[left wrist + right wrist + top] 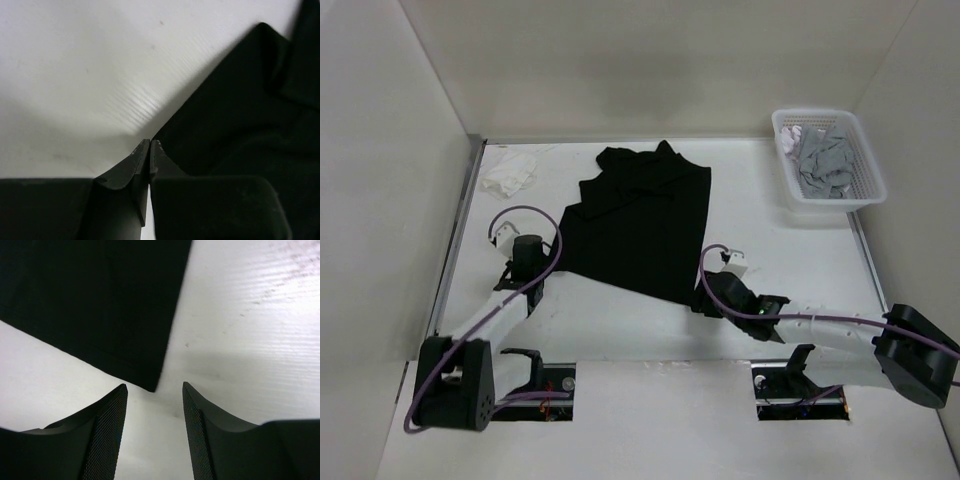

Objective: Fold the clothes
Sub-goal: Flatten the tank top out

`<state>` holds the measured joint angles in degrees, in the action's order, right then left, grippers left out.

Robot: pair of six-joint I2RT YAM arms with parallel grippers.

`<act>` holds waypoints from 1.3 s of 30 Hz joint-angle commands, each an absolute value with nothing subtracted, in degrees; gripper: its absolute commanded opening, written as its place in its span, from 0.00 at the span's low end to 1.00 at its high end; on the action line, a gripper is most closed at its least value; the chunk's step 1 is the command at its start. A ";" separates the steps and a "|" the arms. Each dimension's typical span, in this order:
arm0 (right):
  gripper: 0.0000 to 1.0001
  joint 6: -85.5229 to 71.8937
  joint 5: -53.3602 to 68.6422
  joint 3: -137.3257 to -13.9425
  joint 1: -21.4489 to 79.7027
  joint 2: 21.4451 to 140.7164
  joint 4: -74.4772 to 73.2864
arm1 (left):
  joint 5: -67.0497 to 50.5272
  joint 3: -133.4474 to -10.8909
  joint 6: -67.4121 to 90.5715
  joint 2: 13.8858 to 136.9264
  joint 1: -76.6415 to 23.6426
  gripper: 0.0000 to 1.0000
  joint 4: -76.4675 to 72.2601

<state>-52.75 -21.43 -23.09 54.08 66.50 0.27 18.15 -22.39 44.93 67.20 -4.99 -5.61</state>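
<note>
The black shirt (640,220) lies spread flat in the middle of the white table, collar end toward the back. My left gripper (540,268) is at its near left corner. In the left wrist view that gripper (150,142) is shut, with the shirt (240,125) running right into the closed tips, so it pinches the corner's edge. My right gripper (705,300) is at the near right corner. It stands open (154,384), low over the table, and the pointed corner of the shirt (100,300) lies just ahead of the gap between its fingers, untouched.
A white basket (865,195) holding grey garments (825,160) stands at the back right. A small crumpled white cloth (508,177) lies at the back left. White walls close in the table on the left, back and right.
</note>
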 commanded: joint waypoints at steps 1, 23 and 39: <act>0.53 -55.19 -22.76 -23.55 54.09 66.61 -3.77 | 16.87 -19.08 47.10 58.56 -7.77 0.01 -0.02; 0.37 -56.16 -19.69 -29.61 52.34 75.49 -8.88 | 10.37 -16.70 46.67 44.91 -8.04 0.01 4.92; 0.00 -56.61 -25.30 -31.64 51.28 72.88 -10.10 | 9.49 -19.33 46.40 41.93 -8.48 0.00 4.22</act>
<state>-56.53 -21.26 -31.35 51.72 76.77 -8.34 10.37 -15.57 47.24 43.38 -8.38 6.28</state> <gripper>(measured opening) 0.009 0.018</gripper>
